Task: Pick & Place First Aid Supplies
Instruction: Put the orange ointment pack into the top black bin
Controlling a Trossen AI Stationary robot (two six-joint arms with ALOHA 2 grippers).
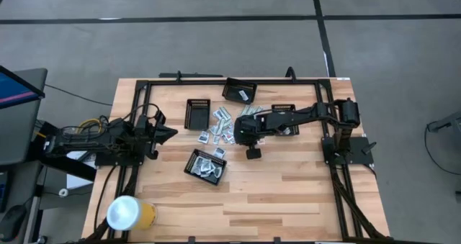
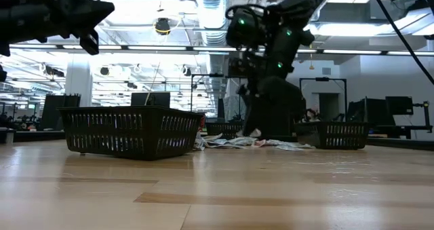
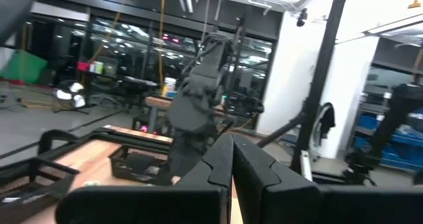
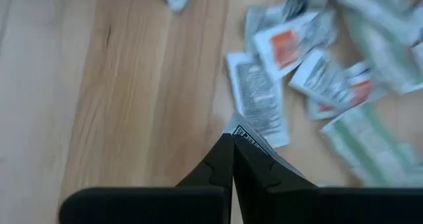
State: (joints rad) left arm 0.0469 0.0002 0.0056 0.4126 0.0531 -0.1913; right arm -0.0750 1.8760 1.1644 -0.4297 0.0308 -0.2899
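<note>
**Right arm pinches a packet at the edge of the pile**

The right gripper (image 4: 232, 139) has its fingers pressed together on the corner of a white printed packet (image 4: 259, 105), nipped just at their tips, with the packet's body lifted clear of the counter (image 4: 132, 85). It belongs to the loose pile of packets (image 1: 225, 125) in the middle of the counter, between four black mesh trays; the nearest tray (image 1: 206, 165) already holds a few packets. The left gripper (image 3: 231, 159) waits with fingers together over the left side, well apart from the pile.

The step in hand looks like the pick. The next move calls for a carry to a tray that keeps the thin corner grip from slipping.
</note>
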